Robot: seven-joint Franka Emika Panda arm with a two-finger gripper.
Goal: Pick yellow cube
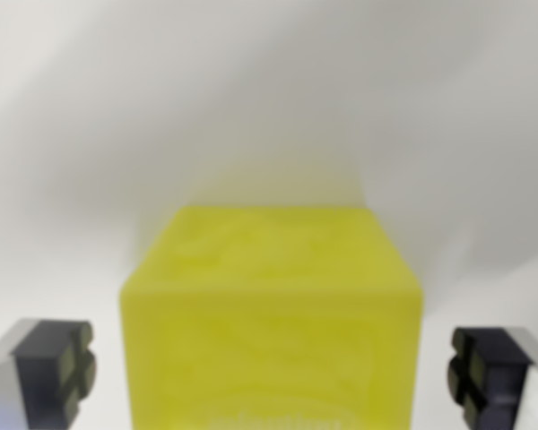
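A yellow cube (271,313) fills the lower middle of the wrist view, blurred and very close, resting on a white surface. My gripper (271,372) is open and straddles it. One fingertip (54,367) shows at the wrist view's left and the other fingertip (484,376) at the wrist view's right. A small gap of white separates each pad from the cube's sides. The cube's lower part runs out of the frame.
A plain white surface (269,107) with soft grey shadows lies all around and behind the cube.
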